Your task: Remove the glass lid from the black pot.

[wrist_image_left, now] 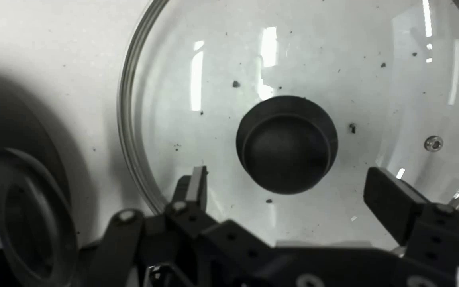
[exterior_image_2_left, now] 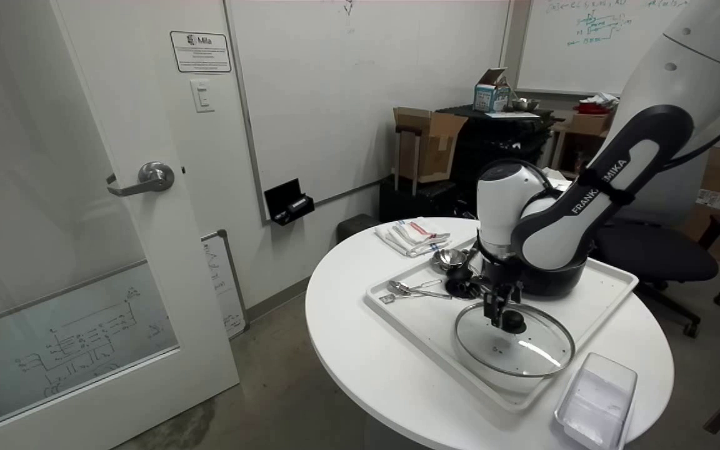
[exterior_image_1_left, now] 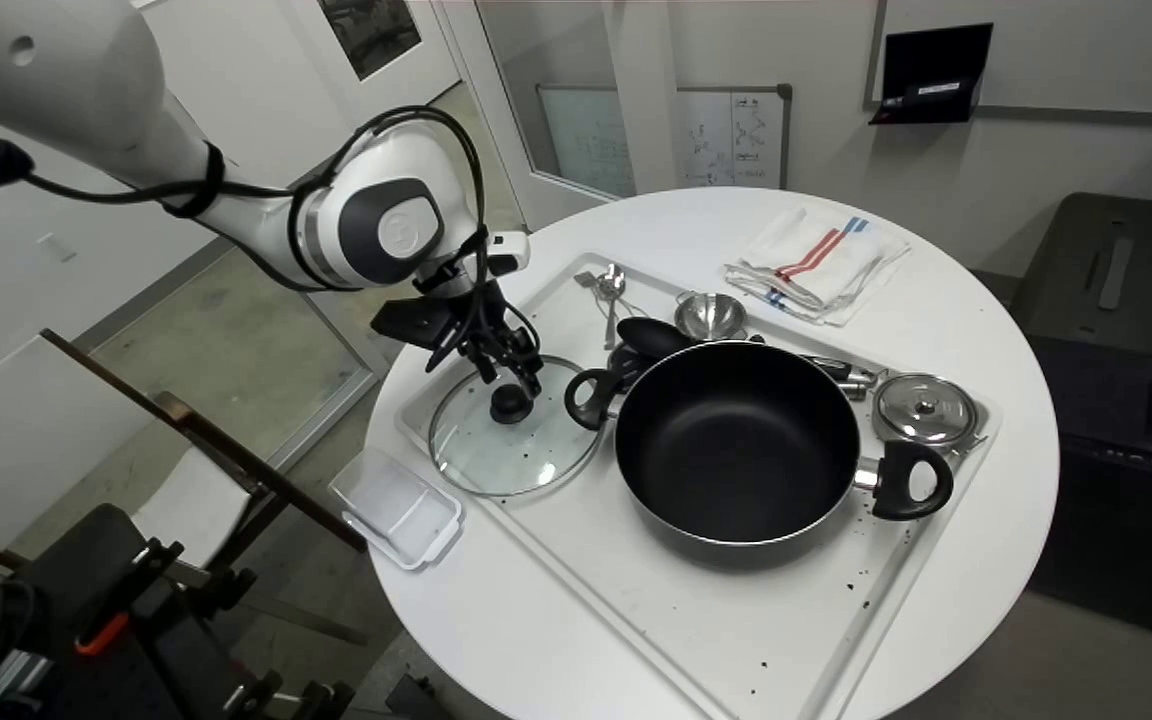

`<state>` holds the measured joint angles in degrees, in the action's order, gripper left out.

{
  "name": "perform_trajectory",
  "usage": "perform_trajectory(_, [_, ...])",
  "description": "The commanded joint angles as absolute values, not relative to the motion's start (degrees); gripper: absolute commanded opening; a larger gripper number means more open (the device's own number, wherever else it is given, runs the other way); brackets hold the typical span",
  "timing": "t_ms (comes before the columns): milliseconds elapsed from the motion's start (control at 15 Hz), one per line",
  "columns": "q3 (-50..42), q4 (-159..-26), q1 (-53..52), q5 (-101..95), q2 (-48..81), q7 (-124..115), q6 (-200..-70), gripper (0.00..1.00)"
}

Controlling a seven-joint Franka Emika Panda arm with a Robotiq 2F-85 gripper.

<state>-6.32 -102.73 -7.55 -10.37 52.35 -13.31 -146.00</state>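
The glass lid [exterior_image_1_left: 536, 460] lies beside the black pot [exterior_image_1_left: 736, 450], not on it, at a corner of the tray. Its black centre knob [exterior_image_1_left: 511, 403] points up. The pot stands uncovered with a dark, bare inside; in an exterior view the arm partly hides the pot [exterior_image_2_left: 550, 279]. My gripper [exterior_image_1_left: 513, 378] is just above the lid's knob. In the wrist view the gripper [wrist_image_left: 286, 177] is open, with one finger on each side of the knob [wrist_image_left: 287, 147] and a gap to it on both sides. It holds nothing. A pot handle [wrist_image_left: 30, 223] shows at the left.
The white tray [exterior_image_1_left: 676, 610] bears the pot, a small silver lid [exterior_image_1_left: 924, 408], a metal strainer [exterior_image_1_left: 710, 316], black utensils [exterior_image_1_left: 652, 337] and a spoon [exterior_image_1_left: 612, 285]. A plastic container [exterior_image_2_left: 597, 400] stands beside the tray near the glass lid. A folded towel [exterior_image_1_left: 816, 262] lies behind.
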Motion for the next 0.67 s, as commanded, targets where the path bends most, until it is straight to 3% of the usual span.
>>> perform_trajectory(0, [-5.8, -103.1, -7.0, -9.6, 51.4, -10.8, -145.0, 1.00])
perform_trajectory(600, [-5.6, -106.0, -6.8, -10.0, 49.0, -7.7, -146.2, 1.00])
